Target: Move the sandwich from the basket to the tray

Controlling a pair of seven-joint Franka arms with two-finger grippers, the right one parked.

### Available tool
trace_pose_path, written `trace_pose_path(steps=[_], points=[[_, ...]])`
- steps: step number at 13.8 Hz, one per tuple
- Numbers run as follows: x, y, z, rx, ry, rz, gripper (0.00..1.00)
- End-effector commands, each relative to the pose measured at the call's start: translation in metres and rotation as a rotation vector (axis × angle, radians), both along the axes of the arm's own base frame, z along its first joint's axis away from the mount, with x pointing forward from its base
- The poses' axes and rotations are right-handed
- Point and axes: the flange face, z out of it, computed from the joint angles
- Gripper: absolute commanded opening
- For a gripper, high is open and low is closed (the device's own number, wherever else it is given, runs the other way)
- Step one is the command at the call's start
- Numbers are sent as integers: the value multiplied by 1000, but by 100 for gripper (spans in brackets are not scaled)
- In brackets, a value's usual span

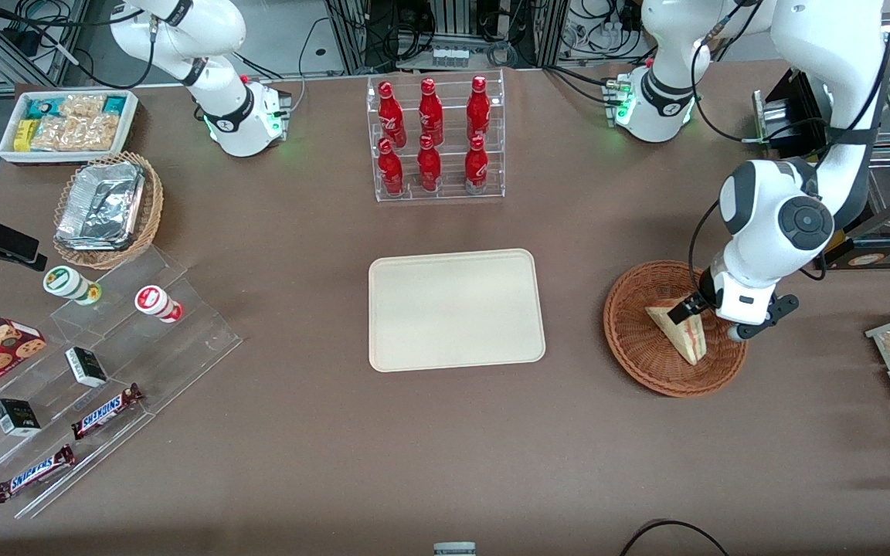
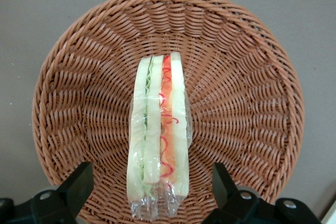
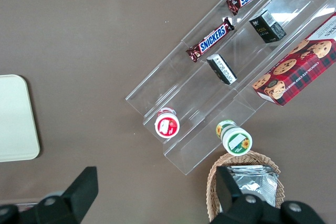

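Keep your claw (image 2: 152, 192) spread astride the sandwich (image 2: 157, 135) in the basket (image 2: 252, 103) — lower straight, pinch its bread faces — the tray (image 1: 456, 309) waits at nine o'clock.

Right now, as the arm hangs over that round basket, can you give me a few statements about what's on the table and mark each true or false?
1. The sandwich lies in the basket. True.
2. The tray already holds a sandwich. False: it is bare.
3. The gripper is open, its fingers either side of the sandwich. True.
4. The rack of red bottles stands nearer the front camera than the tray. False: it stands farther away.
5. The basket sits on the tray. False: it rests on the table, toward the working arm's end.
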Motion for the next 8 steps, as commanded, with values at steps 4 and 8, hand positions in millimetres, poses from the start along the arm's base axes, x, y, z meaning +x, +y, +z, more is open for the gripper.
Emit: trace_pose_path(steps=[4,8], points=[[0,-4,-35,1,14,22,100],[-1,-4,-39,2,23,22,1]])
